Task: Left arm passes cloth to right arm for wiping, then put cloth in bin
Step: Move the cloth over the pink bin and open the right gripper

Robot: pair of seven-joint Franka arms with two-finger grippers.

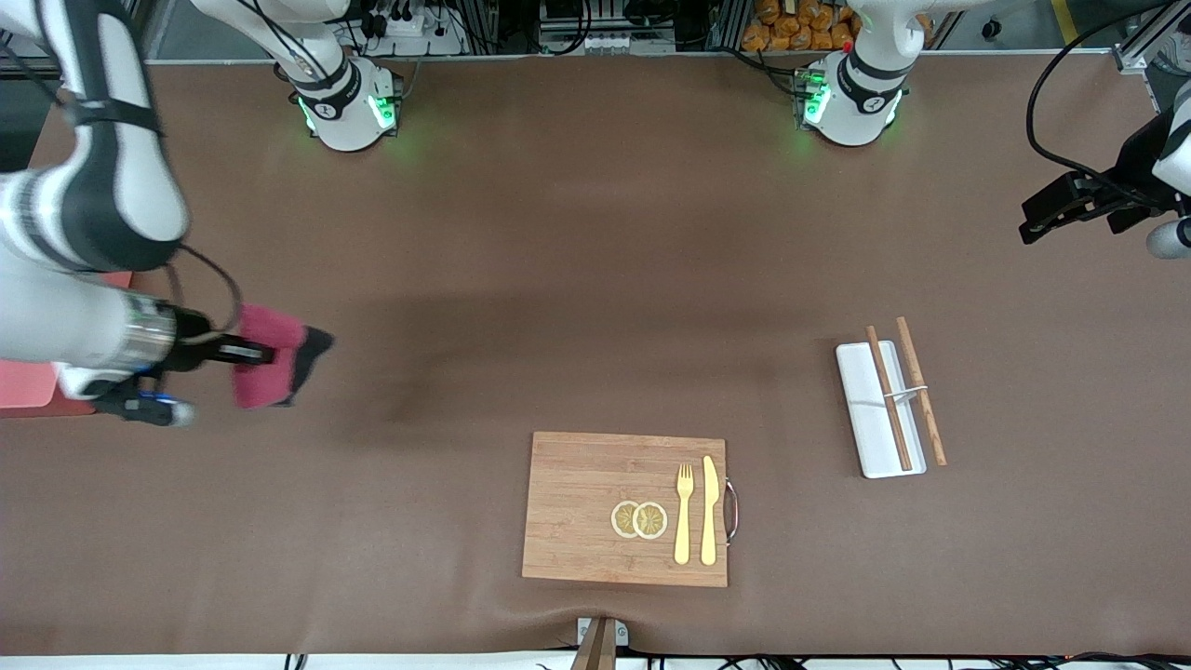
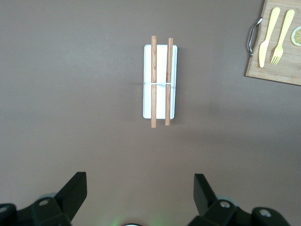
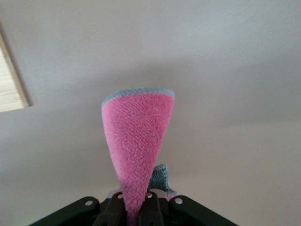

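Clamped in the right gripper (image 1: pixel 249 353), the cloth (image 1: pixel 272 355) is held in the air over bare table at the right arm's end, just beside the bin (image 1: pixel 26 383). Over the table near the white tray (image 1: pixel 878 409), the left gripper (image 2: pixel 140 194) is held wide open and empty.

High front camera; wrist cameras face the table (image 1: pixel 595 279).

Bench (image 1: pixel 577 279) centre: bare brown mat between both arm bases. Obstacles: wooden board (image 1: pixel 595 507) at 6 o'clock from centre; white tray (image 1: pixel 865 437) with two sticks (image 1: pixel 921 391) at 4 o'clock. Bare bench separates them.
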